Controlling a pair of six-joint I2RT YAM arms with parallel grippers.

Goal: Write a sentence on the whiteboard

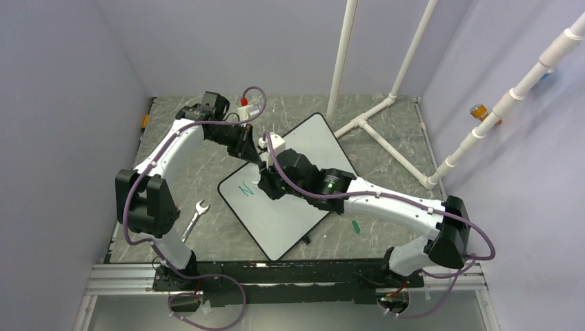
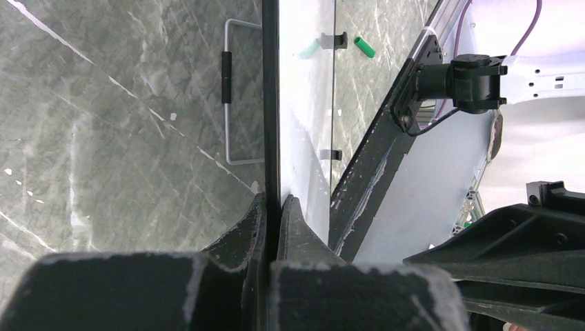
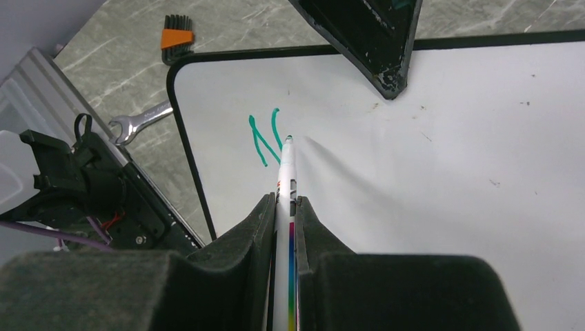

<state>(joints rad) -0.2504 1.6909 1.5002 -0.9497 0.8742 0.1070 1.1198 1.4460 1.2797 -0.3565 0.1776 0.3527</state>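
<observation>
One letter of the sentence [image 3: 259, 142] marks the whiteboard [image 3: 448, 172]; right end effector [image 3: 284, 201] pinches the marker [image 3: 285, 169], tip just beside it.

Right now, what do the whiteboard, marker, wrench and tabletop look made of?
whiteboard: glossy white panel showing reflections, likely coated steel or melamine; thin black rim looks plastic.
marker in the right claw: white plastic barrel, by its smooth moulded look.
wrench: bare polished steel, by its silver shine.
tabletop: grey veined marble look, low sheen; stone or printed laminate, can't tell.
</observation>
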